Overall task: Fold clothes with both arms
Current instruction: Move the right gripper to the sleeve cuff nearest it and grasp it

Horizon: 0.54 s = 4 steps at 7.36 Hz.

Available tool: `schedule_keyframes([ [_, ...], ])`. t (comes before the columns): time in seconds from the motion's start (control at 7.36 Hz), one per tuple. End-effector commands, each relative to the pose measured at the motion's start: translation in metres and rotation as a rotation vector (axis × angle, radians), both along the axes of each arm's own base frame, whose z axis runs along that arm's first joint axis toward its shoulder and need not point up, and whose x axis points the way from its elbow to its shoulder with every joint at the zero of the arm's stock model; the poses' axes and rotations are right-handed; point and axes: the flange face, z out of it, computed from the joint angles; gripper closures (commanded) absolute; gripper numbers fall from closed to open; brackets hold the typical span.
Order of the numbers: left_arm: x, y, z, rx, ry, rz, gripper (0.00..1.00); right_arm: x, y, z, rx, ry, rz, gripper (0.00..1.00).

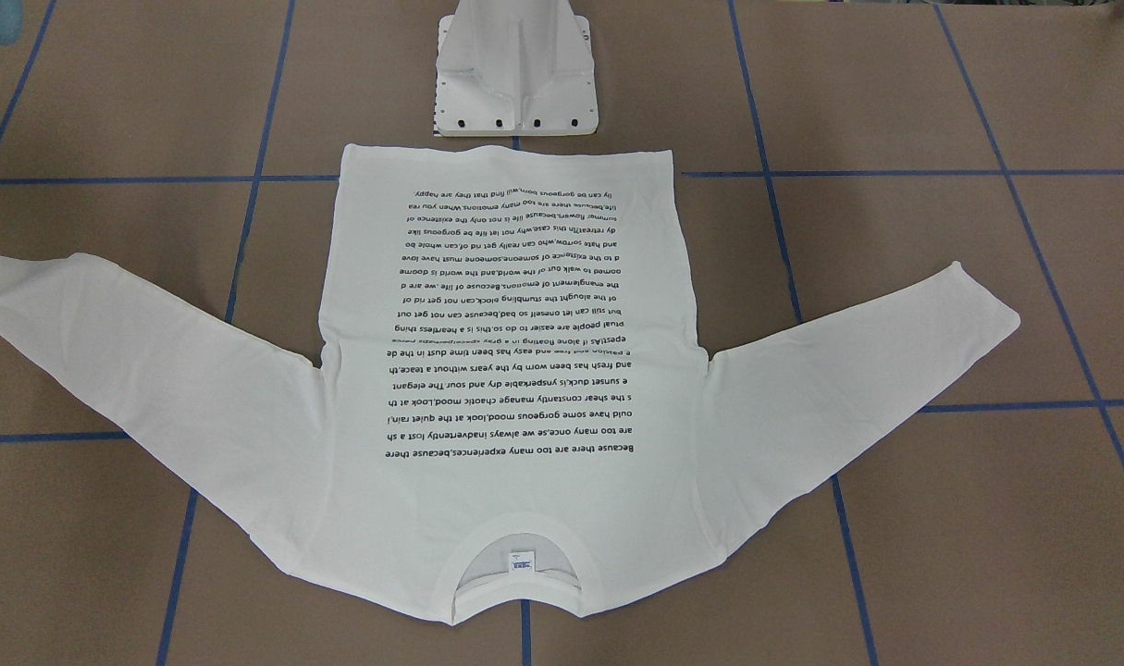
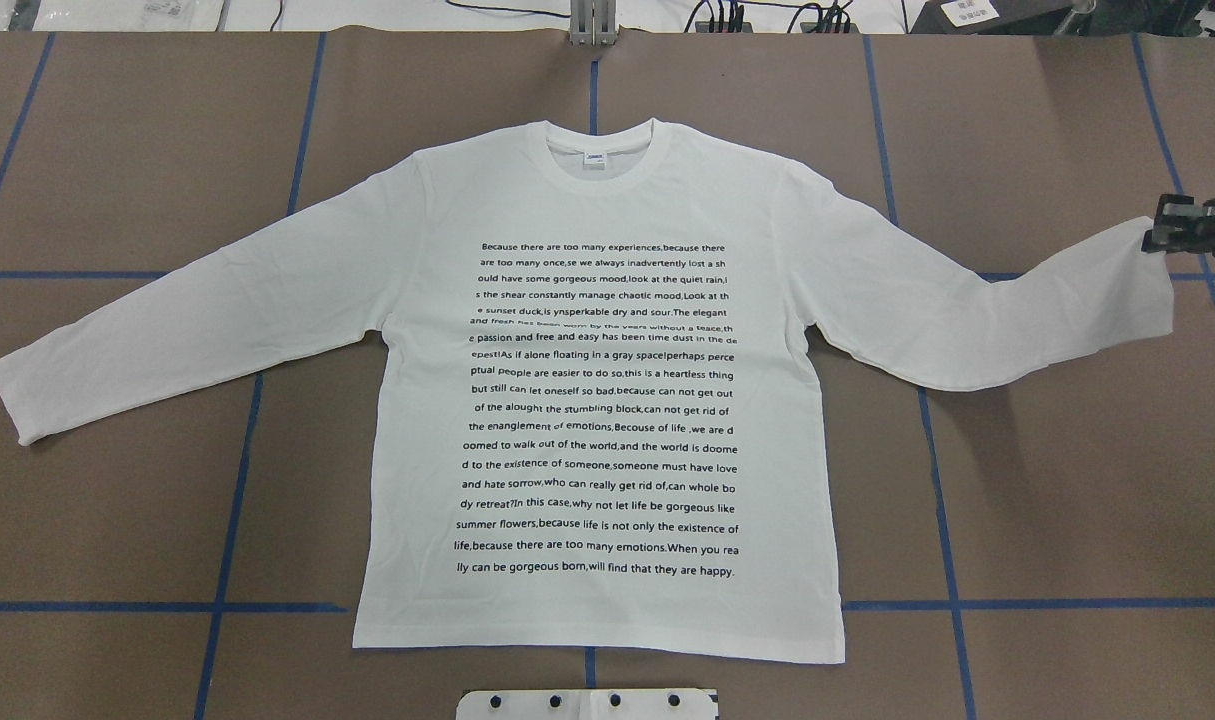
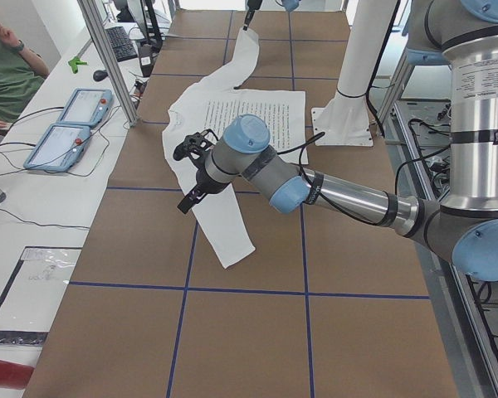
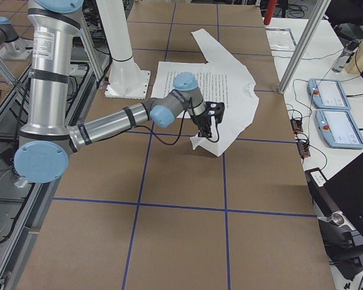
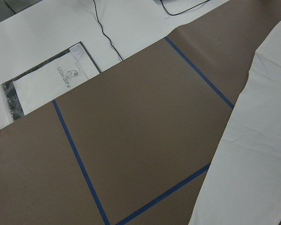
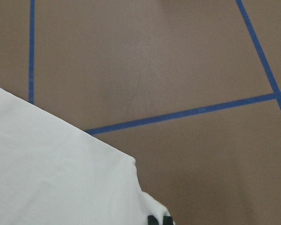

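The white long-sleeved shirt (image 2: 597,400) lies flat on the brown table with its block of black text facing up and its neckline (image 2: 602,160) towards the far edge. My right gripper (image 2: 1153,238) is shut on the cuff of the right sleeve (image 2: 1067,300) and holds that end well above the table. The same cuff shows in the right wrist view at my right gripper (image 6: 159,220). The left sleeve (image 2: 167,320) rests flat. My left gripper (image 3: 188,196) hangs above that sleeve, and I cannot tell whether it is open or shut.
The white pedestal base (image 1: 515,83) stands just behind the shirt's hem. Blue tape lines (image 2: 217,560) grid the table. Two teach pendants (image 3: 70,124), cables and a seated person (image 3: 4,75) are along the far side. A flat plastic bag (image 5: 51,79) lies off the brown paper.
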Motion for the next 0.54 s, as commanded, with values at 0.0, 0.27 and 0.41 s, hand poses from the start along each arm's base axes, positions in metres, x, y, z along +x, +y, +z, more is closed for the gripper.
schedule_keyframes([
  [0.0,0.0,0.0,0.0,-0.001,0.0,0.0,0.0,-0.022,-0.055,-0.172,-0.056,0.035,0.029,1.0],
  [0.27,0.0,0.0,0.002,-0.005,0.0,0.0,0.0,-0.047,-0.069,-0.257,-0.03,0.057,0.028,1.0],
  [0.41,0.0,0.0,0.002,-0.006,0.001,-0.001,0.0,-0.089,-0.084,-0.293,-0.004,0.079,0.039,1.0],
])
